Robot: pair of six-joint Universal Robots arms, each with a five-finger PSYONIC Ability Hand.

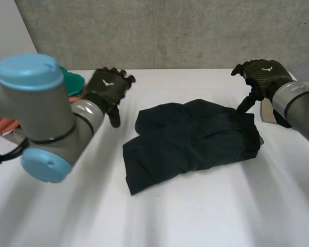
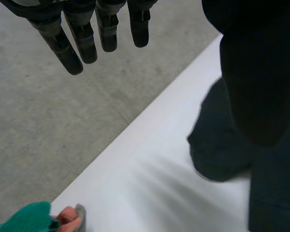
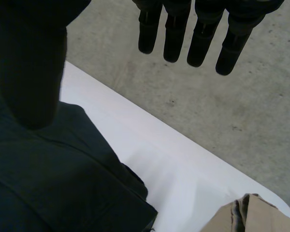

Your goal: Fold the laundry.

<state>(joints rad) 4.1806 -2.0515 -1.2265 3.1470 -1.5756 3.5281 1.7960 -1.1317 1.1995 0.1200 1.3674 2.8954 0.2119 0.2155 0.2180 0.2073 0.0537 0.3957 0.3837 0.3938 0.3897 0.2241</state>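
The white table (image 1: 195, 216) carries a dark garment (image 1: 190, 141), folded in a rumpled oblong at its middle, between the two hands. The left hand (image 1: 107, 88) hangs above the table beside the garment's left end, its fingers (image 2: 82, 41) straight, spread and holding nothing. The right hand (image 1: 260, 74) hangs over the garment's far right corner, fingers likewise straight and empty, thumb pointing down at the cloth; whether it touches, I cannot tell. To the left of the left hand lie a green cloth (image 1: 72, 81) and an orange cloth (image 1: 2, 125). Beside the right hand sits a tan bundle (image 3: 253, 217).
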